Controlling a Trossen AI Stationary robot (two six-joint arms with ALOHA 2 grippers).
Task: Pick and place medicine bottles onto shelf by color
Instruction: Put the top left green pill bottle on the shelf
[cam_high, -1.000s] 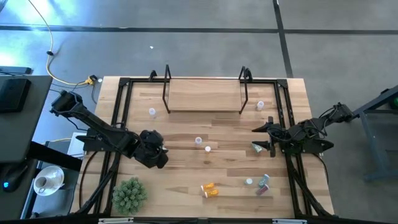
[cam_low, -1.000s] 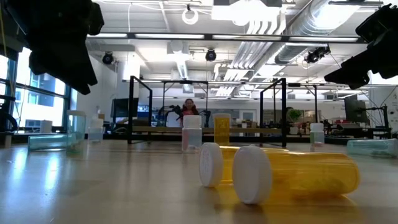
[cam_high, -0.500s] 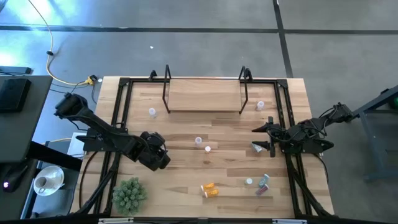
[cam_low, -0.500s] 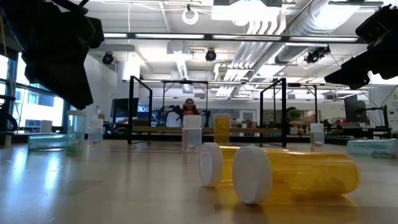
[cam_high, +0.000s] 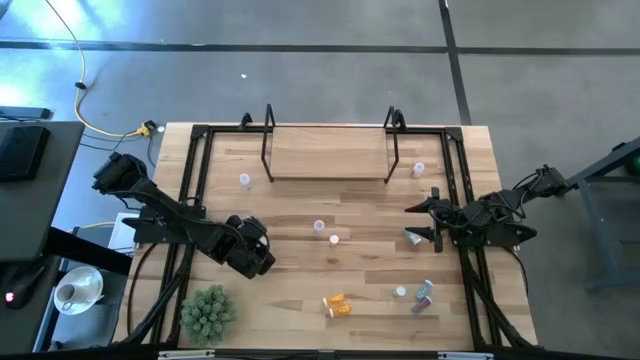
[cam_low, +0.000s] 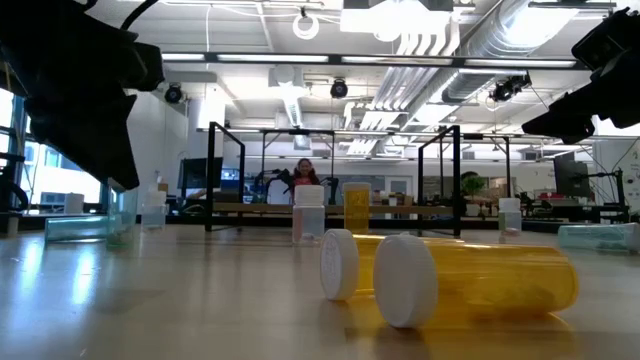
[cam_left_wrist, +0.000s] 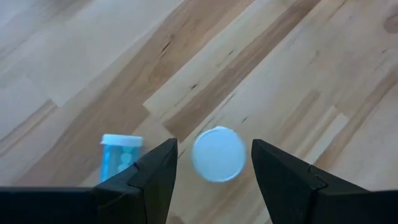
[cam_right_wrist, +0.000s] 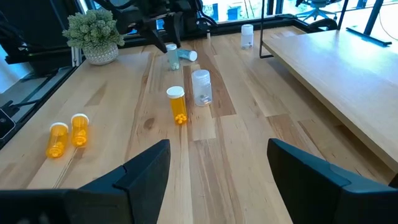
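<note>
My left gripper (cam_left_wrist: 214, 147) stands open, pointing steeply down at the table's left middle (cam_high: 256, 256). A bottle's round white cap (cam_left_wrist: 217, 154) shows between its fingers with a gap on each side; the bottle's body is hidden behind the cap. A teal bottle (cam_left_wrist: 121, 157) lies just outside one finger. Two orange bottles (cam_high: 337, 304) lie on their sides near the front edge, large in the low view (cam_low: 470, 280). My right gripper (cam_right_wrist: 219, 149) waits open and bare at the right edge (cam_high: 420, 222). The shelf (cam_high: 330, 155) stands at the far middle.
An upright orange bottle (cam_right_wrist: 177, 104) and a clear one (cam_right_wrist: 201, 86) stand mid-table. A purple bottle (cam_high: 425, 293) and a small one (cam_high: 400, 293) sit near front right, and a teal one (cam_high: 413, 238) lies by my right gripper. A green plant ball (cam_high: 208, 312) sits at the front left.
My left gripper has come down toward the table and a little toward the near edge, tipping steeper, with its fingers kept apart. No bottle has moved.
</note>
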